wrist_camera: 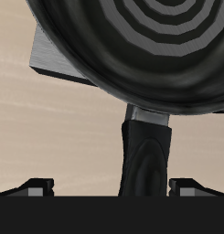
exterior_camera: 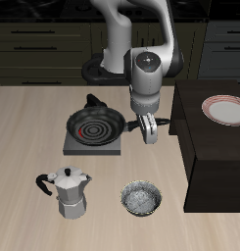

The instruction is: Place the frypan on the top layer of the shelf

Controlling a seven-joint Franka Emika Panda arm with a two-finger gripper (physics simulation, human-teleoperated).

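The frypan (exterior_camera: 94, 125) is a round black pan that sits on the grey burner plate (exterior_camera: 72, 147); grey rings show through it. Its long black handle (exterior_camera: 131, 123) points toward the shelf (exterior_camera: 215, 157), the large dark brown unit beside the burner. My gripper (exterior_camera: 149, 135) hangs over the outer part of the handle, fingers pointing down. In the wrist view the pan (wrist_camera: 132, 46) fills the upper part of the frame and the handle (wrist_camera: 145, 155) runs between my two fingertips (wrist_camera: 36, 186), which stand wide apart and do not touch it. The gripper (wrist_camera: 113, 187) is open and empty.
A red-rimmed white plate (exterior_camera: 226, 109) lies on the shelf's flat top, toward the back. A metal moka pot (exterior_camera: 69, 192) and a small speckled bowl (exterior_camera: 141, 199) stand near the table's front edge. Dark drawer cabinets (exterior_camera: 43, 39) line the back.
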